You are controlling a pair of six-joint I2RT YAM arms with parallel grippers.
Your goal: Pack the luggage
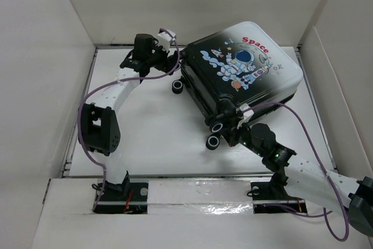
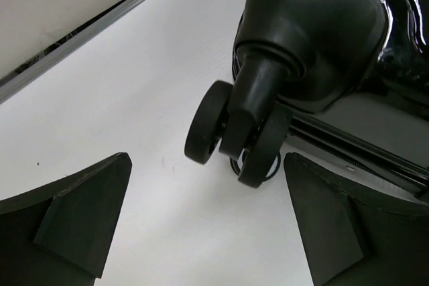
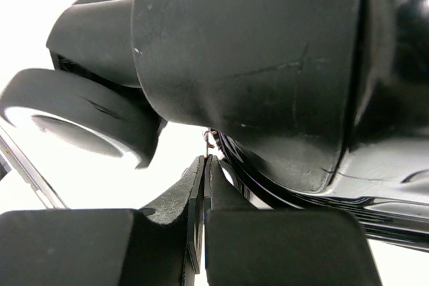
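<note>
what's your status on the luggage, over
Left gripper open, a caster wheel just ahead of it. Right gripper shut, tips under a wheel housing. Luggage flat, shells together, astronaut side up. Nothing seen in the way.

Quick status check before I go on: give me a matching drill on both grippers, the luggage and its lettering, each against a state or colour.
Things:
1. left gripper
2. right gripper
3. luggage
4. lettering

States or colours:
A. red
B. lying flat, astronaut side up
C. jaws shut
D. jaws wide apart

Pairs: 1-D, 2-C, 3-B, 4-A
</note>
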